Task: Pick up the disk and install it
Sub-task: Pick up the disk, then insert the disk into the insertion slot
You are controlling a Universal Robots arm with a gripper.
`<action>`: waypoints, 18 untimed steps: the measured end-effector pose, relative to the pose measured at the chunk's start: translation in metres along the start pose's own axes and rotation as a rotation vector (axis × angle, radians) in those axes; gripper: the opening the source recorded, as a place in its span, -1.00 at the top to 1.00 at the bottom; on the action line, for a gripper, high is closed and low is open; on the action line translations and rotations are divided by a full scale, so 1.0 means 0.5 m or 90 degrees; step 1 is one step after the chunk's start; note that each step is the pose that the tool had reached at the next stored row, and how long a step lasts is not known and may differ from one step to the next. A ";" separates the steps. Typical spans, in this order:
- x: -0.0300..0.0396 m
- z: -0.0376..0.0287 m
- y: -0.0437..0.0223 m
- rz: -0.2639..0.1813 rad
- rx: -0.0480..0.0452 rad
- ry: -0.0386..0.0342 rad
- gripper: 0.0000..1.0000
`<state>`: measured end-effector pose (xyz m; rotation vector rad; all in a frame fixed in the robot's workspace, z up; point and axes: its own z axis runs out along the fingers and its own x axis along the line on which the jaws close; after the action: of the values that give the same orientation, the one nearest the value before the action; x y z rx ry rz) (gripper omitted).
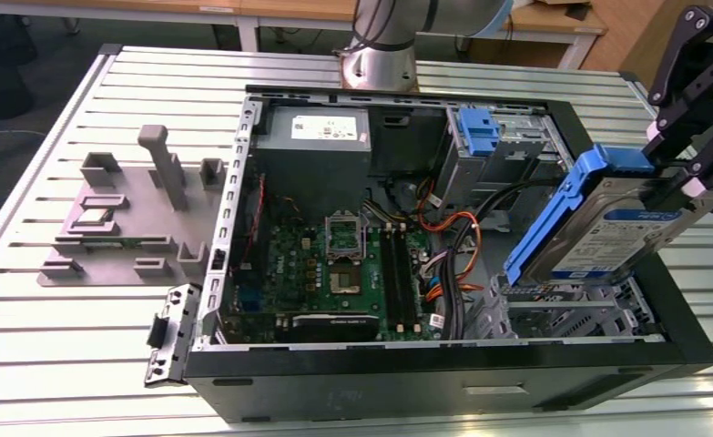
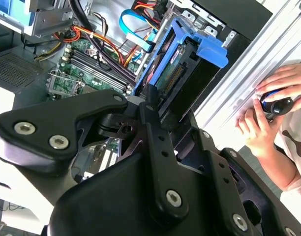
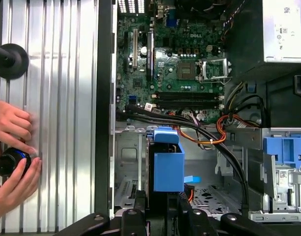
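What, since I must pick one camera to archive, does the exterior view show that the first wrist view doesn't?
The exterior view adds the grey fixture block on the slatted table at the exterior view's left, the arm's base, and the white-and-blue label on the disk, with the gripper holding it tilted over the computer case. The first wrist view adds a person's hands on the table around a small dark object. Both show the open computer case, its motherboard and the blue-railed disk.

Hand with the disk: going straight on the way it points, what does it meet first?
Probably the metal drive cage below the disk held by the hand; depth is unclear.
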<state>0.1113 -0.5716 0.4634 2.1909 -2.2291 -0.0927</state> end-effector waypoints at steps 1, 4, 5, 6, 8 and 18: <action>0.000 0.000 0.000 0.000 0.0000 0.0000 0.30; 0.000 0.001 0.000 0.000 0.0000 0.0000 0.30; 0.000 0.003 0.000 0.000 0.0000 -0.0001 0.30; 0.000 0.005 0.000 0.000 0.0000 0.0000 0.30; 0.000 0.005 0.000 0.000 0.0000 0.0001 0.30; 0.002 0.008 -0.003 0.008 0.0002 -0.0002 0.30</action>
<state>0.1123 -0.5726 0.4590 2.1777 -2.2423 -0.0925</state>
